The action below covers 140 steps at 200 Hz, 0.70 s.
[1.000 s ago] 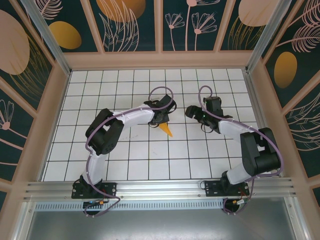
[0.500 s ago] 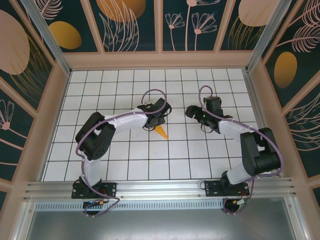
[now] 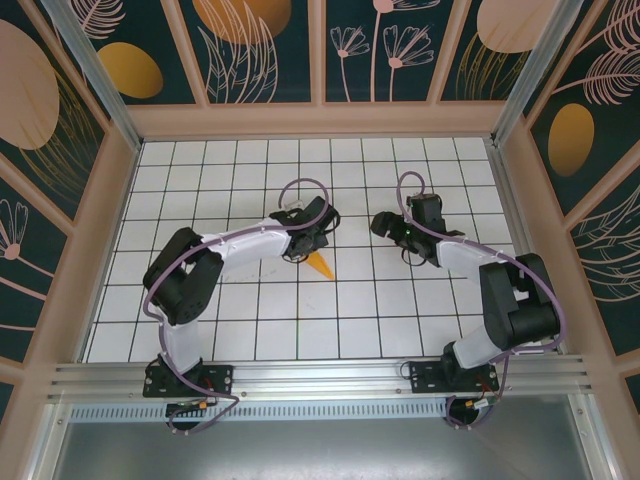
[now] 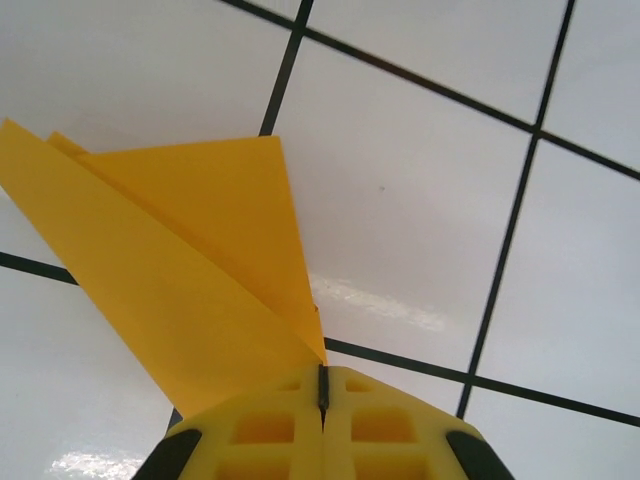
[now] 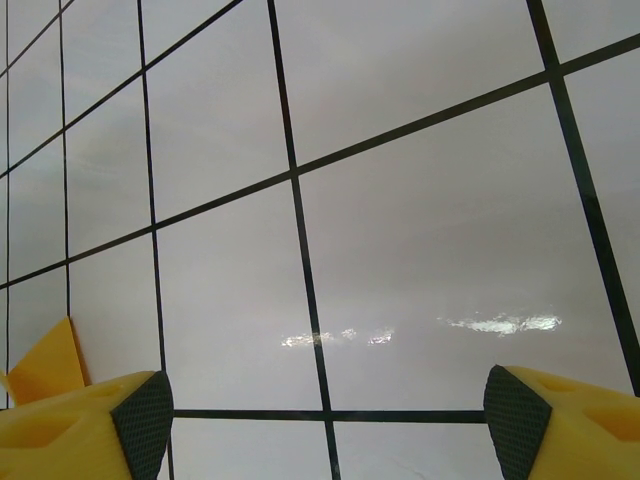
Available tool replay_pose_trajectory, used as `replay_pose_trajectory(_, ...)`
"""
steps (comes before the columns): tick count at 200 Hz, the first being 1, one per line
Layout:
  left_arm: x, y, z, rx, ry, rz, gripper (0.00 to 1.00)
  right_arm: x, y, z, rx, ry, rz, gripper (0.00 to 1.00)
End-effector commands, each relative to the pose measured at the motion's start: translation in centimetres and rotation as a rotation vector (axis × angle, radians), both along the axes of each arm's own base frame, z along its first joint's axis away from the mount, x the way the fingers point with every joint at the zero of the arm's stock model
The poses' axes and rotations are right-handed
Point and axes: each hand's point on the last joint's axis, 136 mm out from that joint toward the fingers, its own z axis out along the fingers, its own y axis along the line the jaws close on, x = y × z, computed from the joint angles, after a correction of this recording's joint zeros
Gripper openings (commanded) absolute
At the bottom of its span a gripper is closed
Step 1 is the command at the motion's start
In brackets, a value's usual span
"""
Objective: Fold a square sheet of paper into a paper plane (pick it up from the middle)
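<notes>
Left wrist shows the left gripper (image 4: 322,400) pinching the orange paper plane (image 4: 190,260) by its edge near the middle of the table (image 3: 400,320); the right gripper (image 5: 330,420) stands spread wide.

surface: table (image 3: 200,320), glossy white tiles, black grid lines | on it: folded orange paper (image 3: 321,265), near table middle | contact: paper low over tiles, touching cannot be told
</notes>
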Motion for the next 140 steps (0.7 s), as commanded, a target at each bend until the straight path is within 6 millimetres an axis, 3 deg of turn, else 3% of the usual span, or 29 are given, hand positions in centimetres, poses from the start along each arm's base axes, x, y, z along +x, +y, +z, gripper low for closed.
replay_pose_trajectory(1, 1.0, -0.9, 3.8, -0.027, -0.092, -0.043, 0.0, 0.1, -0.4, -0.2, 0.002, 0.011, -0.02, 0.83)
replay_pose_trajectory(50, 2.0, -4.8, 9.8, -0.222, -0.303, -0.245, 0.0, 0.2, -0.5, 1.5, 0.045, -0.042, -0.019, 0.83)
replay_pose_trajectory(97, 1.8, -6.6, 9.0, -0.276, -0.34, -0.34, 0.0, -0.1, 0.3, 3.4, 0.102, -0.097, 0.028, 0.8)
replay_pose_trajectory(140, 2.0, -8.4, 6.6, -0.333, -0.34, -0.392, 0.0, -0.4, 1.2, 3.1, 0.153, -0.071, 0.058, 0.64)
